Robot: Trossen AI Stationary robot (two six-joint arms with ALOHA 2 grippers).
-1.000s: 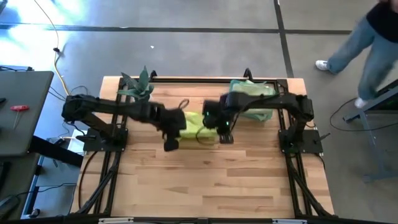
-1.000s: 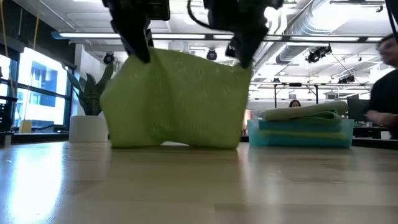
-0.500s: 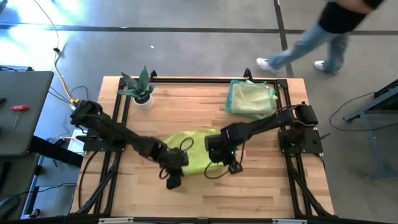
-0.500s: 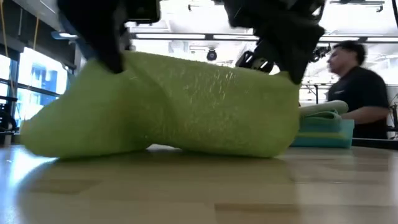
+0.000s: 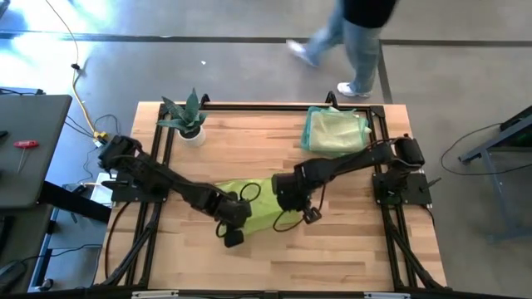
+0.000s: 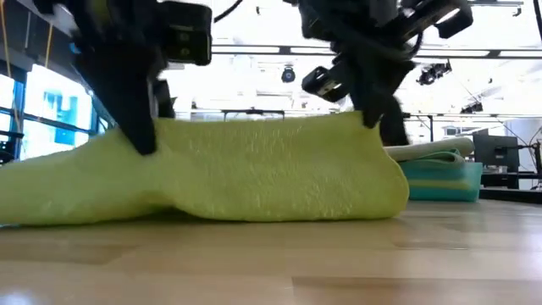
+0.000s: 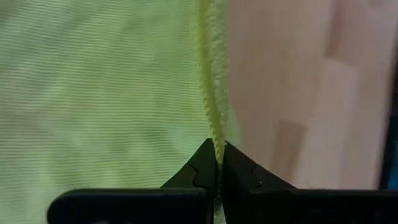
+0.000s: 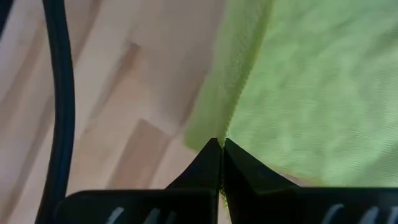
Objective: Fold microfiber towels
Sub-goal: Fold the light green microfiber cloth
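A lime green microfiber towel (image 5: 256, 202) lies in the middle of the table; in the low view this towel (image 6: 254, 169) is a wide low hump. My left gripper (image 5: 230, 233) is shut on its near left end, and my right gripper (image 5: 298, 211) is shut on its near right end. Both point steeply down. A stack of folded towels (image 5: 335, 131) rests at the far right of the table. My left gripper pinches the towel's edge (image 7: 214, 134) between its two fingers, coming from above at a slant. That edge is held a little above the table, while the rest of the towel lies on the wood. My right gripper pinches the towel's edge near a corner (image 8: 231, 127) between its two fingers, also from above at a slant. The held end stands raised, and the cloth falls away from it onto the table.
A small spiky plant in a white pot (image 5: 189, 121) stands at the far left. The folded stack (image 6: 432, 169) shows behind the towel in the low view. A person (image 5: 357, 37) walks across the floor beyond the far edge. Bare wood lies toward the near edge.
Both grippers have gone down and toward the table's near edge, still shut on the towel. The towel hung upright below them before; now it is laid out low and wide on the table. The person beyond the table has walked from right to left.
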